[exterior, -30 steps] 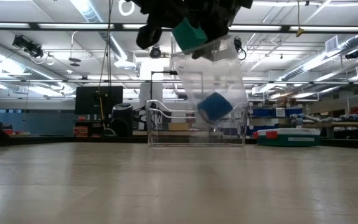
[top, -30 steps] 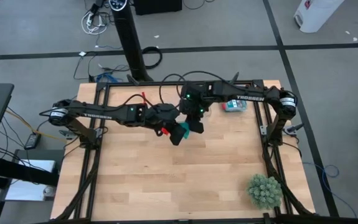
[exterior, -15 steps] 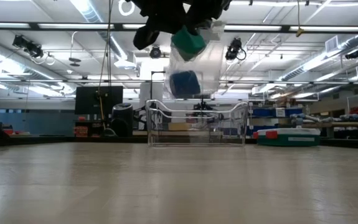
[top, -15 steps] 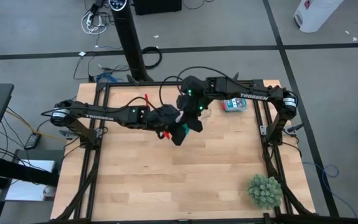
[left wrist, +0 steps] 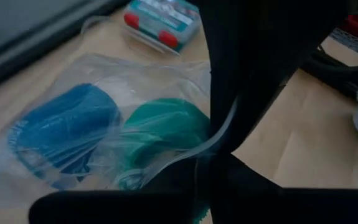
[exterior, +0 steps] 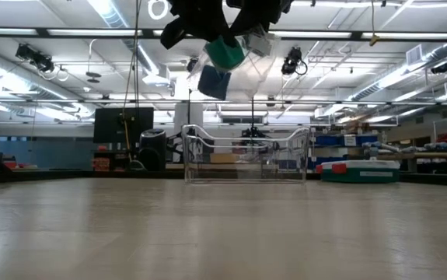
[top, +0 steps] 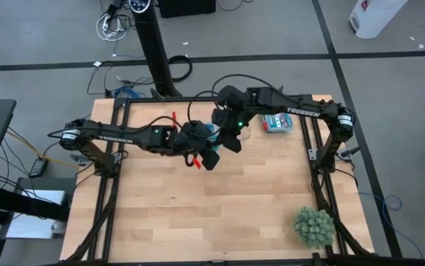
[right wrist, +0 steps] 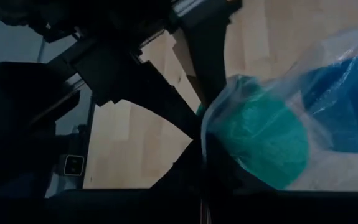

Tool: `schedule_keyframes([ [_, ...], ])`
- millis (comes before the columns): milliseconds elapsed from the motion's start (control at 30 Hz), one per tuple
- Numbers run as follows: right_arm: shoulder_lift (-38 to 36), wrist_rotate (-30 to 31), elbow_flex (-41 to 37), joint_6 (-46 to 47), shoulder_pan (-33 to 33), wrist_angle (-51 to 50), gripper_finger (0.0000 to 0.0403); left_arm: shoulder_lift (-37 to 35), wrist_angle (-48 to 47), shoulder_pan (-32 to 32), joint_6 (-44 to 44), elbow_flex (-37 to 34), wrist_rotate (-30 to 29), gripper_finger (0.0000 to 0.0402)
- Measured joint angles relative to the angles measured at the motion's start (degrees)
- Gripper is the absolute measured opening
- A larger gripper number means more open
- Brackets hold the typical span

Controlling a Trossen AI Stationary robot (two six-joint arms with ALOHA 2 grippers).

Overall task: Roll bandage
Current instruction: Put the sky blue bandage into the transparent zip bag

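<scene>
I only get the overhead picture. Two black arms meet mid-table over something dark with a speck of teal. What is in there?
Observer: The left wrist camera shows a clear plastic bag holding two soft rolls side by side: a teal-green fabric bandage coil and a blue fabric roll.
Visitor: Is the bag lying on the table?
Observer: No. The table-level camera shows it hanging well above the wooden table, up by the arms.
Visitor: So who has hold of it?
Observer: The right wrist camera shows the right pincer shut on the bag's film, right next to the teal coil. The left pincer sits close against it.
</scene>
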Motion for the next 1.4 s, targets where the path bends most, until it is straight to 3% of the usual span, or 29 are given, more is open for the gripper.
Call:
schedule_keyframes([
  [167, -1.4, 1.9, -0.1, 0.2, -1.5, -0.6, 0.0000, -0.6, 4.8, -0.4, 4.6, 0.0, -3.0, 0.0021],
  [267, -2.3, -0.9, 0.0, 0.2, -3.4, 0.4, 0.0000, -0.9, 5.0, -0.4, 7.5, 1.5, -6.5, 0.0021],
  [533, -7.0, -3.3, -0.2, 0.1, -7.1, 4.2, 0.0000, -0.9, 8.3, 1.0, 24.2, 6.1, -8.3, 0.0021],
  [867, -12.7, -4.1, -0.2, 2.2, -13.5, 8.9, 0.0000, -0.9, 16.3, 2.4, 34.5, 11.6, -10.2, 0.0023],
  [1400, -13.6, -7.3, -0.3, 13.1, -14.3, 9.3, 0.0000, -1.1, 17.6, 3.2, 25.2, 12.4, -4.8, 0.0023],
])
